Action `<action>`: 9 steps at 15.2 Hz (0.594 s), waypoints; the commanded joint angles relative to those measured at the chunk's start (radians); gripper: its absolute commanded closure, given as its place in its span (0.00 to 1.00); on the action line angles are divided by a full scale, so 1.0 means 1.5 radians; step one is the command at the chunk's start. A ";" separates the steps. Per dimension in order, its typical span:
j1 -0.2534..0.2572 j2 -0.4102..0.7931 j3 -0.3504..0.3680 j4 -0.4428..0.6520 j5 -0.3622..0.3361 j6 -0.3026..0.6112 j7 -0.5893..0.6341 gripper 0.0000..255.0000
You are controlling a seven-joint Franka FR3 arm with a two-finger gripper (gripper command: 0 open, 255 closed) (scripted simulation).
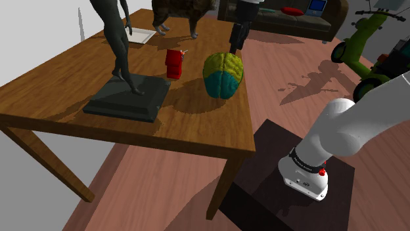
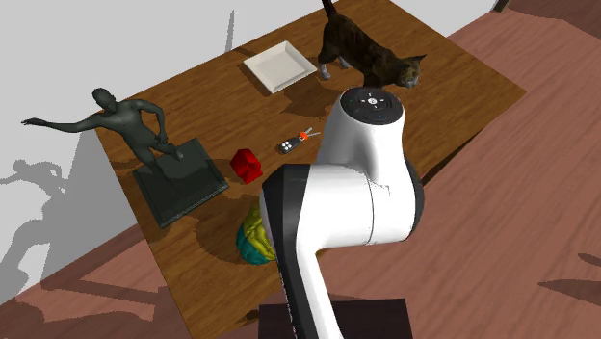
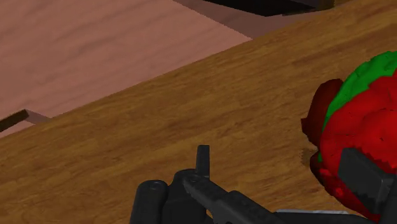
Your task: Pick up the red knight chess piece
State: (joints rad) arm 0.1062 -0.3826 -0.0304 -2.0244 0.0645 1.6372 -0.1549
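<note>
The red knight chess piece (image 1: pixel 173 63) stands upright on the wooden table (image 1: pixel 59 92), between a dark statue and a lumpy green and teal brain-shaped object (image 1: pixel 224 74). In the second exterior view the knight (image 2: pixel 247 166) sits just right of the statue's base. My black gripper (image 1: pixel 236 44) hangs over the table's far side, beyond the brain-shaped object and to the right of the knight. In the wrist view my gripper (image 3: pixel 259 191) is open with nothing between its fingers; a lumpy red and green mass (image 3: pixel 366 124) lies beside one finger.
A grey figure statue (image 1: pixel 118 46) on a dark slab (image 1: pixel 128 98) stands left of the knight. A white tray (image 1: pixel 141 36) and a cat figure (image 2: pixel 366 53) sit at the far end, with small keys (image 2: pixel 289 145) nearer the middle of the table. My white arm (image 2: pixel 356 183) blocks the table's near part.
</note>
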 commanded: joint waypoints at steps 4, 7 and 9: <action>0.030 0.120 0.010 0.118 0.041 -0.016 -0.036 0.00; 0.045 0.191 0.018 0.197 0.064 -0.033 -0.055 0.00; 0.055 0.239 0.025 0.254 0.078 -0.048 -0.067 0.00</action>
State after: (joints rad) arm 0.1774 -0.0610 -0.0020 -1.6840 0.1681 1.5867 -0.2465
